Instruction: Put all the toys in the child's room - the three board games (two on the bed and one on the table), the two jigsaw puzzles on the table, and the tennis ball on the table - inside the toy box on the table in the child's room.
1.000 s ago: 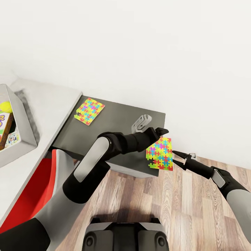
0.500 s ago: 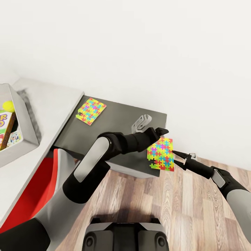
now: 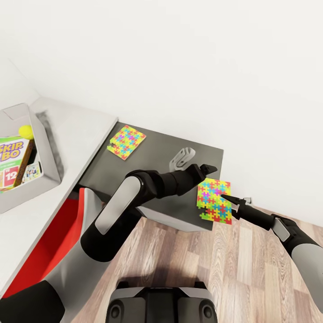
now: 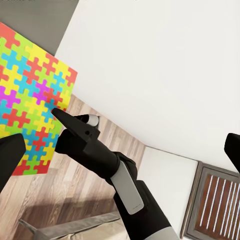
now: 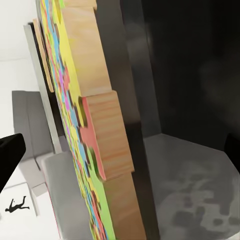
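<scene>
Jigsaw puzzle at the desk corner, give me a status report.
Right gripper open, jaws around the edge of the overhanging jigsaw puzzle. Left gripper open above it. Second jigsaw puzzle lies flat on the dark desk.

left arm (image 3: 134, 197): stretched forward, fingers spread | right arm (image 3: 287, 235): low, reaching inward, fingers parted

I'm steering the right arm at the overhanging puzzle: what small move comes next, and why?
Probably ease the right gripper forward, then shut it: the puzzle overhangs the dark desk's corner, and the right wrist view shows its edge between the open fingers, not yet clamped.
</scene>
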Controlling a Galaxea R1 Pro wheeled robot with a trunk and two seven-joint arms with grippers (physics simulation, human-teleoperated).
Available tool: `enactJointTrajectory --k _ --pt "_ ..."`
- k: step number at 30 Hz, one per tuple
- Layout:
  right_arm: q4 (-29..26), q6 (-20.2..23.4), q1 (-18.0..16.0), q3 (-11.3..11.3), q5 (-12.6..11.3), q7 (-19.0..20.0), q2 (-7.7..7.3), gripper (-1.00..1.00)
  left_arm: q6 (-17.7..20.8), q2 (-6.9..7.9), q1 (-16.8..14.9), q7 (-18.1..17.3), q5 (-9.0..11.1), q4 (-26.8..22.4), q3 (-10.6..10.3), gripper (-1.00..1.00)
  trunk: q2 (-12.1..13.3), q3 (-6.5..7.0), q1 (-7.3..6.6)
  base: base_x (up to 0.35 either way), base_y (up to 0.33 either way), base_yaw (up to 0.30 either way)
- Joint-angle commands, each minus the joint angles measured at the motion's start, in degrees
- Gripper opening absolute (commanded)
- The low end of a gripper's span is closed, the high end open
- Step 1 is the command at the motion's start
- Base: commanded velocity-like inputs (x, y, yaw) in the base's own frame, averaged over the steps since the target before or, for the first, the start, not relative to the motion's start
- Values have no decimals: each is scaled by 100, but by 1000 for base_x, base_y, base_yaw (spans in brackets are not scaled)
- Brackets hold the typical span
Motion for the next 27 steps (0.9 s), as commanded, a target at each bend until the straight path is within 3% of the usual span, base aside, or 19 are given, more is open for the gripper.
enactJointTrajectory --k 1,5,6,27 --pt "2 38 -3 -6 -14 7 0 100 11 -3 -5 42 32 -3 4 100 -9 -6 3 0 0 49" --pt "2 38 -3 -8 -14 -17 0 100 11 -5 -5 42 31 -3 2 100 -9 -4 3 0 0 32" --pt "2 37 -3 -9 -14 -25 0 -100 11 -6 -5 44 32 -3 2 100 -9 -4 3 0 0 20" --pt "-13 47 -3 -8 -30 -335 0 -100 11 -5 -5 44 31 -3 1 100 -9 -2 3 0 0 5"
